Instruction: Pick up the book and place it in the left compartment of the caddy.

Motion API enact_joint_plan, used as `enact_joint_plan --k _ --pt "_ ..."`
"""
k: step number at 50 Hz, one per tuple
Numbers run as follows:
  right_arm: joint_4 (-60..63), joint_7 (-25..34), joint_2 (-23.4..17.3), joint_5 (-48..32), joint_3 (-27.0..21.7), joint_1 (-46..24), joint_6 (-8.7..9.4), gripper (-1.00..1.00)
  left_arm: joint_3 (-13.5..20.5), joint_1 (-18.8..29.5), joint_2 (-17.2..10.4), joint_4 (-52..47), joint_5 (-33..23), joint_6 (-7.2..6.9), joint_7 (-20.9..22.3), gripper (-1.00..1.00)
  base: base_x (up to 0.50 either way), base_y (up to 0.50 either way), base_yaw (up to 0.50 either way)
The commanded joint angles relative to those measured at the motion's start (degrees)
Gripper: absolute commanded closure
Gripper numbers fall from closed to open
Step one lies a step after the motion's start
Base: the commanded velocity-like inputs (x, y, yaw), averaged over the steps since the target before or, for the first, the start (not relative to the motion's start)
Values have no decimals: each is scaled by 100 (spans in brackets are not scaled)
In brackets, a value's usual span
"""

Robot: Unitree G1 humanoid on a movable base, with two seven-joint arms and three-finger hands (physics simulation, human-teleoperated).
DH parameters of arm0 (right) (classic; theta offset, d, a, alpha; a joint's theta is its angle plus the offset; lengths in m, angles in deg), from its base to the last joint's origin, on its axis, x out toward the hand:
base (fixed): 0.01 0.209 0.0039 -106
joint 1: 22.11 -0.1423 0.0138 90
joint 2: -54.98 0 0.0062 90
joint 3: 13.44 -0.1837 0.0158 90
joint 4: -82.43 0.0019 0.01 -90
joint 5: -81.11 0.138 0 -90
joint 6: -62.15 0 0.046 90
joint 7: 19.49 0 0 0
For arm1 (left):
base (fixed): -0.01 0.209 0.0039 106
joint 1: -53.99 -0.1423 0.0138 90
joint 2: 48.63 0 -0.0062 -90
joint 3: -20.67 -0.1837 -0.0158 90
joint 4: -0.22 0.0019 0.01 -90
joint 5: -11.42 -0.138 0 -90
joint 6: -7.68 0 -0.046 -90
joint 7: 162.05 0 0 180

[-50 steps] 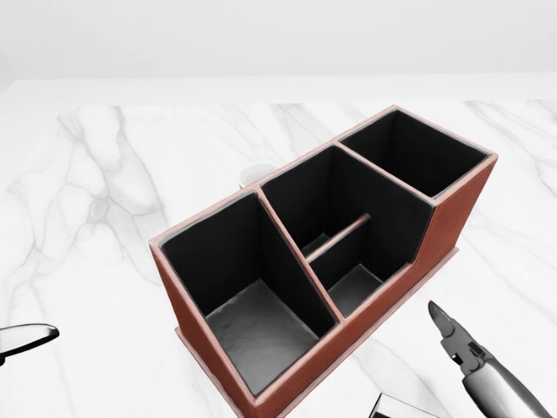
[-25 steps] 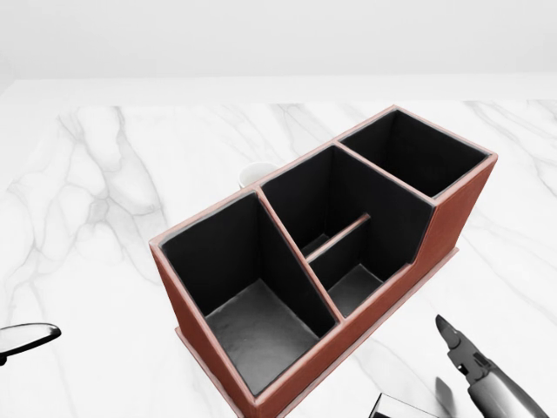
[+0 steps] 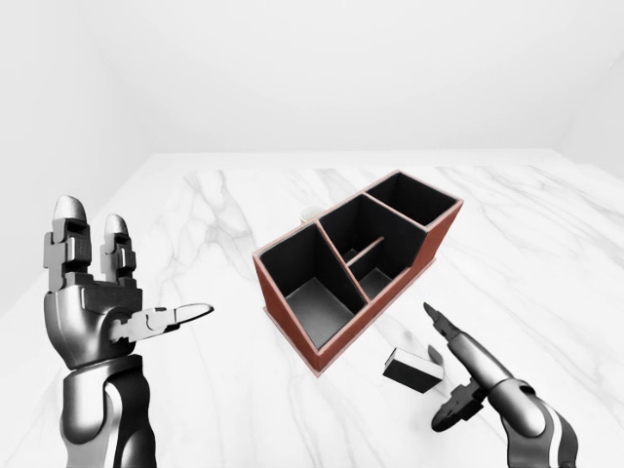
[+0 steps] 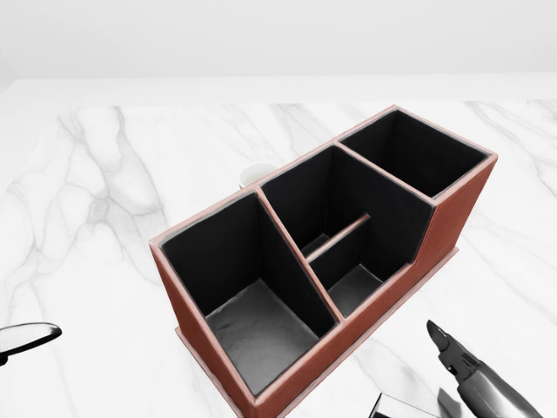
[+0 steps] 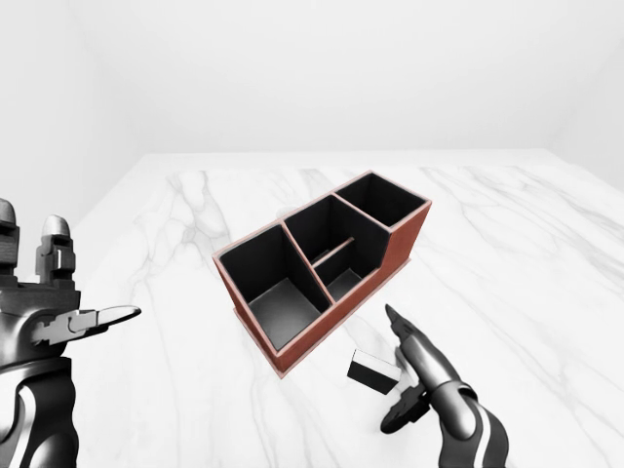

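The book is small, with a dark cover and white page edges. It lies flat on the marble table just below and right of the caddy. The red-brown caddy has black compartments and stands at a slant. Its left compartment is open at the top, with nothing in it. My right hand is open with its fingers stretched out. It hovers right beside the book, on the book's right, and grips nothing. My left hand is open and raised at the left, far from both.
A small white round thing pokes out at the top side of the caddy. The marble tabletop spreads wide on all sides, with its edge at the top of the views and a plain white wall beyond.
In the head view my right hand's fingertip has sunk a little lower toward the bottom right corner. The left hand and the caddy have not moved.
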Motion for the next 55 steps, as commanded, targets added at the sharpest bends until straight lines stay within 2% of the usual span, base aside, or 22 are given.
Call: enact_joint_plan --k 1,26,55 --pt "-181 0 -102 -116 134 -119 0 -100 -2 19 -9 51 -1 0 -12 -100 0 0 0" --pt "-198 0 -273 -525 297 -390 0 -100 -41 -2 4 29 -23 0 -24 -100 0 0 0" --pt "-688 0 -417 -604 502 -552 0 -100 -4 31 -18 60 6 0 -42 -100 0 0 0"
